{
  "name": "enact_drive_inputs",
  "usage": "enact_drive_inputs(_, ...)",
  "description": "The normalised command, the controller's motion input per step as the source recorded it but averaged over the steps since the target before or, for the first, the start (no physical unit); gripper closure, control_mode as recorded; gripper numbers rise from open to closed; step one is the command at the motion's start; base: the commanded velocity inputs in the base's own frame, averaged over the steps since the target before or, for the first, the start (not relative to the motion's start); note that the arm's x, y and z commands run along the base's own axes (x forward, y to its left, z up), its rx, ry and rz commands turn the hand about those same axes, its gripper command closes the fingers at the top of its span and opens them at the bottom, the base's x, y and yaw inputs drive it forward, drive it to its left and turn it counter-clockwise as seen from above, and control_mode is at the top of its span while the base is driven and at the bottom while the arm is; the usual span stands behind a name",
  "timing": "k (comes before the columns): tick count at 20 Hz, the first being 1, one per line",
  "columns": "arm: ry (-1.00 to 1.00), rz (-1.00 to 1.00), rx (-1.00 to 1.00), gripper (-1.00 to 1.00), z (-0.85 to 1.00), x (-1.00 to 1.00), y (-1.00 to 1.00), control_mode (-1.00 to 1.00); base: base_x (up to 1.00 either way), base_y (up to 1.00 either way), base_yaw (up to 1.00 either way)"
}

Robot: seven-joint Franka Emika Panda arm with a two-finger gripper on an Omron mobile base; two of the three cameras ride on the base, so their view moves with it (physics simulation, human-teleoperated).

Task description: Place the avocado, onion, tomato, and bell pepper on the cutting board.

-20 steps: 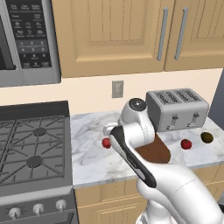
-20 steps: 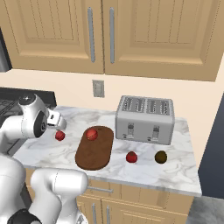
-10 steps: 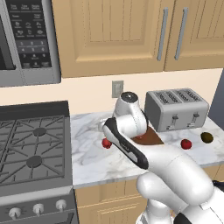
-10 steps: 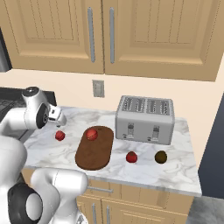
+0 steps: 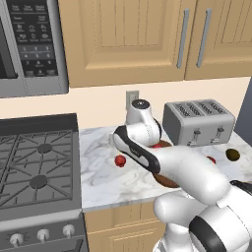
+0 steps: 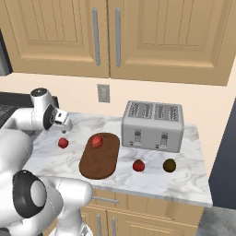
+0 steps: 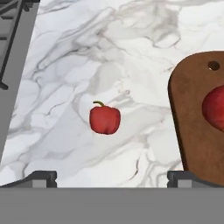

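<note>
Above marble counter (image 7: 65, 52): gripper (image 7: 111, 178) wide open, empty, over red bell pepper (image 7: 105, 119); cutting board (image 7: 192, 118) w/ red item beside.

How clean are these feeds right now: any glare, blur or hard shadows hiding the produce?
Hand view: sharp, flat light, the bell pepper casts only a faint shadow; the cutting board is cut off at the frame edge. Right base view: even light, no glare, the avocado reads clearly. Left base view: crisp too, though the arm blocks most of the board.
</note>
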Motion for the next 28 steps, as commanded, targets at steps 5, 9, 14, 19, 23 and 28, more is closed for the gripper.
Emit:
enact_drive_inputs(5,0.07,0.0,0.0,-1.0,-0.22,0.21,0.11,-1.0,0.0,0.0,0.0)
enact_drive_inputs(9,0.08,0.0,0.0,-1.0,-0.21,0.25,0.11,-1.0,0.0,0.0,0.0)
enact_drive_inputs(14,0.07,0.0,0.0,-1.0,-0.22,0.23,0.04,-1.0,0.0,0.0,0.0)
enact_drive_inputs(19,0.06,0.0,0.0,-1.0,-0.2,0.21,0.05,-1.0,0.0,0.0,0.0)
enact_drive_inputs(23,0.05,0.0,0.0,-1.0,-0.18,0.16,0.06,-1.0,0.0,0.0,0.0)
enact_drive_inputs(28,0.06,0.0,0.0,-1.0,-0.2,0.14,0.06,-1.0,0.0,0.0,0.0)
